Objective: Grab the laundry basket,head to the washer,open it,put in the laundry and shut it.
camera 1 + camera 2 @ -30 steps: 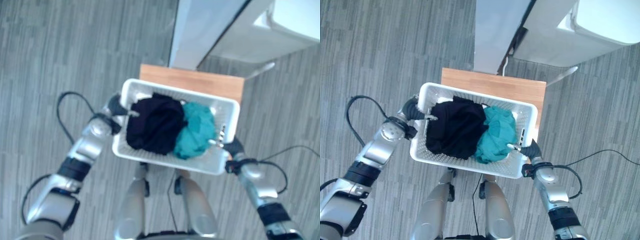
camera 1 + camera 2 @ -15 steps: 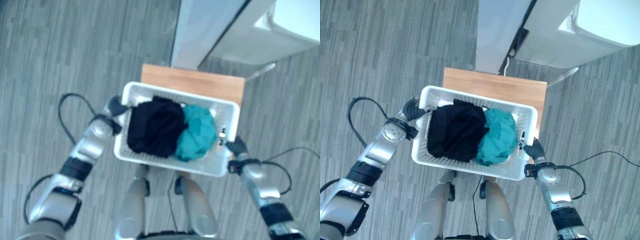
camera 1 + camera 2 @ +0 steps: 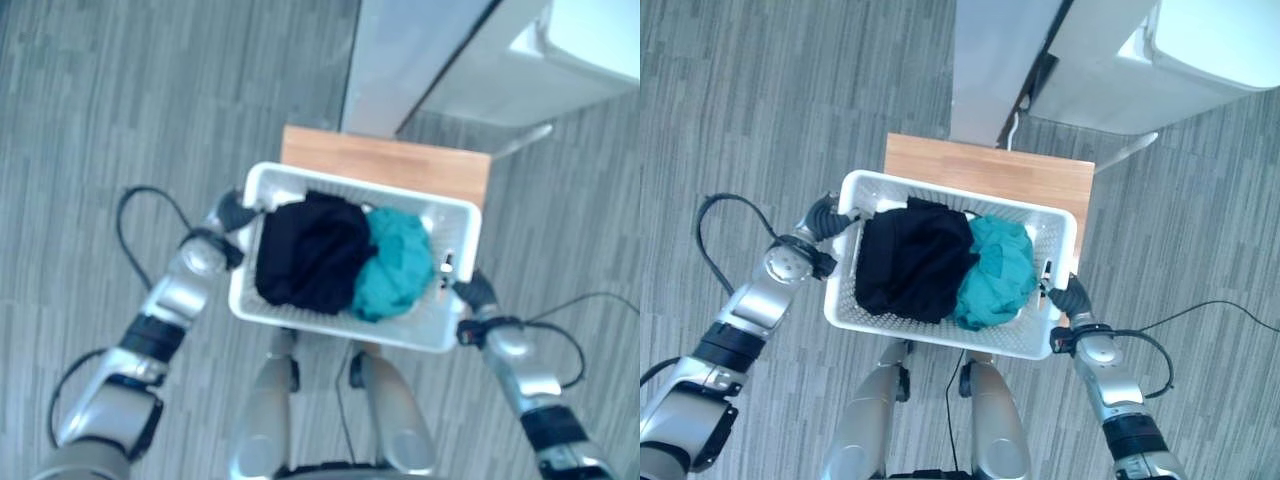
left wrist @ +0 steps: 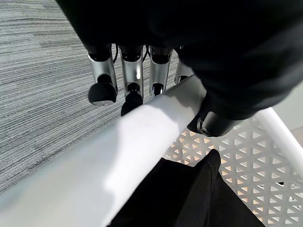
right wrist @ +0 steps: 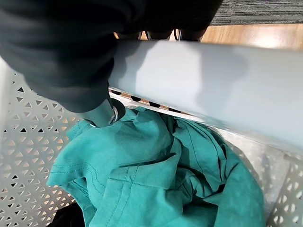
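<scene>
Left eye view: the white laundry basket (image 3: pixel 448 218) is held over a wooden worktop (image 3: pixel 400 166), each end rim clasped by the left hand (image 3: pixel 232 212) and right hand (image 3: pixel 474 292). A black garment (image 3: pixel 310 250) and a teal garment (image 3: pixel 398 262) are lying inside, touching.

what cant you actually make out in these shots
- Whether the laundry basket rests on the wooden table or is lifted off it: seen from straight above in the eye views.
- Right hand fingers: mostly hidden behind the basket rim in the right wrist view.
- What lies under the black garment and the teal garment: the pile covers it.
- The white appliance: cut off by the top edge, no door visible.
</scene>
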Tool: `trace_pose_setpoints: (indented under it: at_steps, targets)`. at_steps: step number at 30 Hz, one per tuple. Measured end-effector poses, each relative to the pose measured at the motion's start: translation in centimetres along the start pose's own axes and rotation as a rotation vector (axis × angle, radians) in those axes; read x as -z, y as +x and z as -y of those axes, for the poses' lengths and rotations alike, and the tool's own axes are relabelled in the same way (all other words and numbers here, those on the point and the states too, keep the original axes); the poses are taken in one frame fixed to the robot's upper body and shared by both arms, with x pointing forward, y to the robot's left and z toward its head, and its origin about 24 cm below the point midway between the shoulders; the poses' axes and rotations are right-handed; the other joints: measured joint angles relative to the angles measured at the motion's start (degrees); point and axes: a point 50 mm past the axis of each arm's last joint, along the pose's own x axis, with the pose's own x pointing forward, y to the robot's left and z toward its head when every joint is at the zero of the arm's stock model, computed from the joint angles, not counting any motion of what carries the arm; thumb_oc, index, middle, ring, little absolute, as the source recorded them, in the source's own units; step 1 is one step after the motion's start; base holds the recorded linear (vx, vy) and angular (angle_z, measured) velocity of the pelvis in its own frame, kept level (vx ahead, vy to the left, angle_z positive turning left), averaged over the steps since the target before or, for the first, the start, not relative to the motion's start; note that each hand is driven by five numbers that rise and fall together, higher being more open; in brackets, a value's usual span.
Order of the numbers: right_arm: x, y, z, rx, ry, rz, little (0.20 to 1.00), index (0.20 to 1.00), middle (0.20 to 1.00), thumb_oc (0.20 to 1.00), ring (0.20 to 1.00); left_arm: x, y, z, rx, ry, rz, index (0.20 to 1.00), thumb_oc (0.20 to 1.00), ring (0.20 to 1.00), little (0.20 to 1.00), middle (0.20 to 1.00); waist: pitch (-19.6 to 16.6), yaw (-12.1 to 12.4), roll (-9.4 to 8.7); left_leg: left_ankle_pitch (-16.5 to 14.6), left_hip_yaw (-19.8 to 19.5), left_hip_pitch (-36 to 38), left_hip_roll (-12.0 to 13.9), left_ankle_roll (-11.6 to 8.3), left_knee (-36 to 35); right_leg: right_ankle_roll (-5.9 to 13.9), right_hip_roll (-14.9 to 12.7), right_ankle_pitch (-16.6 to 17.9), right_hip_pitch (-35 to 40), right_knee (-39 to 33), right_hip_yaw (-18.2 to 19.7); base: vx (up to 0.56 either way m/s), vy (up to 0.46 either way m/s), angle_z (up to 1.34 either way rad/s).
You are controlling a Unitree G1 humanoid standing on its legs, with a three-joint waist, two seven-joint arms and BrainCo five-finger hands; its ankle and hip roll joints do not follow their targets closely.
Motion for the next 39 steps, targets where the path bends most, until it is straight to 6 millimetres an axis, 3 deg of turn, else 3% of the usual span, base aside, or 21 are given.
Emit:
trace_pose_setpoints:
  at_steps: [14, 22, 28, 34, 39]
  targets:
    - [0.1, -0.4, 0.0, -0.004, 0.000, -0.022, 0.200, 0.200, 0.200, 0.200, 0.200, 0.2, -0.6, -0.1, 0.017, 0.000, 0.008, 0.200, 0.200, 0.200, 0.200, 0.200, 0.0, 0.0, -0.10, 0.0, 0.1, 1.0, 0.0, 0.01, 0.0, -0.04, 0.0, 0.0, 0.9, 0.1, 0.0, 0.00, 0.000, 0.00]
    - [-0.3, -2.0, 0.1, -0.006, 0.017, 0.008, 0.200, 0.200, 0.200, 0.200, 0.200, 0.0, -2.1, -0.9, 0.022, -0.031, 0.057, 0.200, 0.200, 0.200, 0.200, 0.200, -0.4, -0.2, -0.82, 0.0, 0.4, 3.4, 0.2, 0.02, -0.1, -0.08, 0.1, 0.1, 3.0, 0.2, 0.4, 0.02, -0.010, -0.01]
    - [0.7, -3.2, -0.1, -0.038, 0.052, -0.019, 0.200, 0.200, 0.200, 0.200, 0.200, 0.4, -3.7, -1.2, 0.055, -0.029, 0.081, 0.200, 0.200, 0.200, 0.200, 0.200, -1.3, -0.1, -1.94, -0.1, 0.8, 5.3, 0.2, -0.03, -0.1, 0.03, 0.2, -0.1, 4.8, 0.2, 1.0, 0.04, -0.024, -0.03]
    - [2.5, -4.9, -0.4, -0.076, 0.060, -0.092, 0.200, 0.200, 0.200, 0.200, 0.200, 2.7, -6.0, 0.2, 0.124, -0.080, 0.019, 0.200, 0.200, 0.200, 0.200, 0.200, -3.5, 0.2, -2.04, -0.2, 0.9, 10.7, 0.4, -0.09, -2.1, 0.16, 0.2, -0.7, 9.2, 0.0, 1.0, 0.07, -0.037, -0.01]
    - [5.2, -7.4, -0.4, -0.119, 0.070, -0.206, 0.200, 0.200, 0.200, 0.200, 0.200, 5.5, -9.3, 2.5, 0.216, -0.141, -0.081, 0.200, 0.200, 0.200, 0.200, 0.200, -9.8, 0.6, -1.12, -0.6, 1.0, 18.4, 0.8, -0.24, -5.7, 0.27, 0.6, -2.4, 15.8, -1.2, 0.8, 0.08, -0.061, -0.01]
